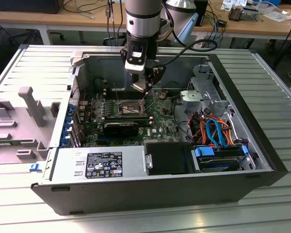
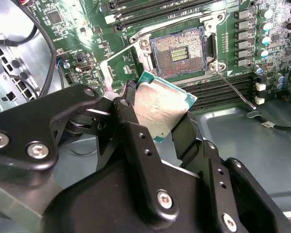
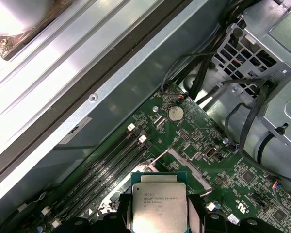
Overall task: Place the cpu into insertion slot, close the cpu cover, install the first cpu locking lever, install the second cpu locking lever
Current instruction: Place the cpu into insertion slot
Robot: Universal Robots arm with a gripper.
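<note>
cpu (image 2: 165,107): judged light, stiff, thin; smooth metal top and likely fragile underside, so grip opposite edges only. gripper (image 1: 144,93) is closed on those edges, chip tilted between its fingers, held just above the open insertion slot (image 2: 179,51), not seated; cpu cover (image 2: 117,65) stands raised

In the second wrist view the gripper (image 2: 157,124) fingers (image 2: 132,124) cover both clamped edges of the cpu (image 2: 162,104). One finger also hides the nearest end of the cpu cover (image 2: 117,65) (standing raised at the insertion slot's (image 2: 181,51) edge). In the first wrist view the picture's edge cuts off the cpu (image 3: 159,206). In the exterior view, what the gripper (image 1: 144,92) holds is too small to make out.
</note>
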